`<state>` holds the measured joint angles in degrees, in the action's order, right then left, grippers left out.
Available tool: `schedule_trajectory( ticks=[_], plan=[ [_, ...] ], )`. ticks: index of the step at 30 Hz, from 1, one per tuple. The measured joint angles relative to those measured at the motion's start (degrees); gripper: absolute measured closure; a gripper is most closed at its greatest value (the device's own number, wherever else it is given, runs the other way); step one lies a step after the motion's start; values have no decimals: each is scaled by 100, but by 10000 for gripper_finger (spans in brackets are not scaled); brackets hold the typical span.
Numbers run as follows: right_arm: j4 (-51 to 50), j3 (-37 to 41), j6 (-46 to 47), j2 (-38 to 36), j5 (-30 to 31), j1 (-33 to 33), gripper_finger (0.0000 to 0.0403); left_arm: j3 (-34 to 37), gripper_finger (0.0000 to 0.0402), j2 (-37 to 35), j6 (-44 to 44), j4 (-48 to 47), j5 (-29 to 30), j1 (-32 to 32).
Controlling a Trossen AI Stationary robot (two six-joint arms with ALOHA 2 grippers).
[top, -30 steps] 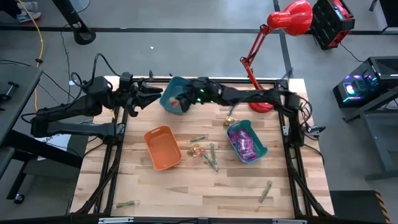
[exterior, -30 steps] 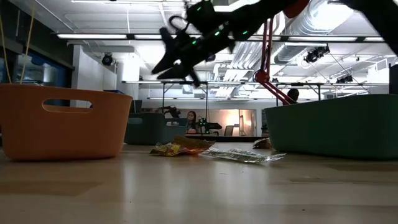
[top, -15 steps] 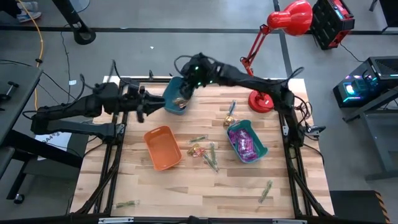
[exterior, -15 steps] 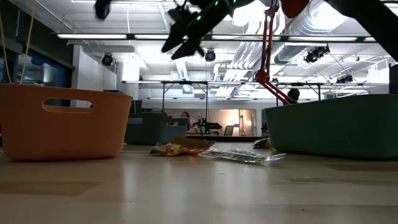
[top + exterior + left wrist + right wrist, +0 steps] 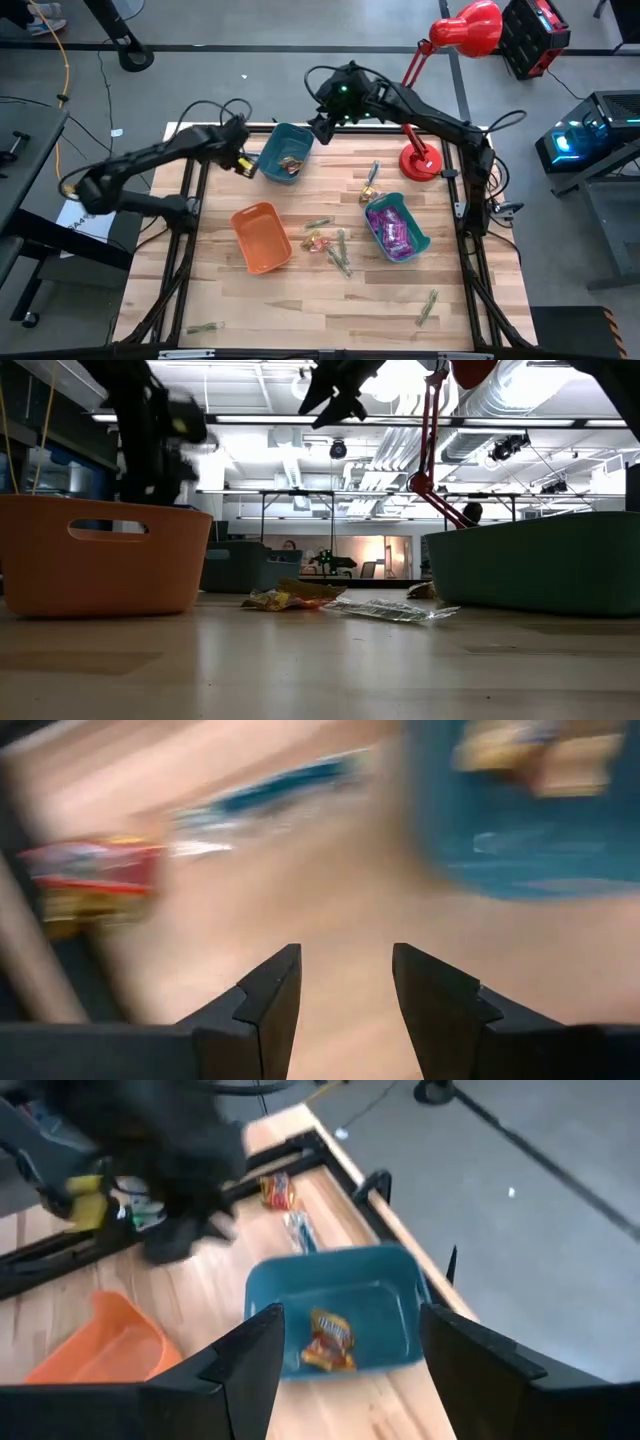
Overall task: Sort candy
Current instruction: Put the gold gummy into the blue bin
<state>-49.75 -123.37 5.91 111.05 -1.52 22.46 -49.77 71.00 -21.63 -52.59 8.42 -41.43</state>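
Blue bin sits at the table's far edge, orange-brown candy inside. Right gripper hangs above that edge, just right of the bin, fingers spread wide, empty; the candy shows between them in its wrist view, well below. Left gripper is just left of the bin near the table's left rail, fingers parted, nothing between them. Orange bin is empty, left of centre. Teal bin, right of centre, holds purple packets. Loose candy lies between these two bins. Green sticks lie near the front right; more at the front left corner. Middle front of the table is bare wood.
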Motion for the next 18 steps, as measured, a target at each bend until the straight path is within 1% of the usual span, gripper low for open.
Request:
schedule_trajectory(
  ticks=[2, 4, 8, 12, 14, 18],
  plan=[
    [-164, 0, 114, -7, 1, -10, 178, 8, 250, 335, 233, -8, 273, -403],
    [-385, 2, 158, -7, 2, -38, 179, 10, 250, 609, 243, 0, 484, -747],
    [-524, 4, -159, -7, 99, -88, 179, 10, 250, 1012, 190, 69, 679, -1206],
    [-392, 4, -646, -7, 129, -31, 179, -139, 250, 1327, -60, 338, 744, -1242],
    [-357, 4, -856, -7, 100, 61, 179, -208, 250, 1527, -317, 323, 826, -1279],
    [-365, 7, -1250, -7, -328, 300, 179, -346, 250, 1825, -1190, 396, 1145, -1301]
  ],
)
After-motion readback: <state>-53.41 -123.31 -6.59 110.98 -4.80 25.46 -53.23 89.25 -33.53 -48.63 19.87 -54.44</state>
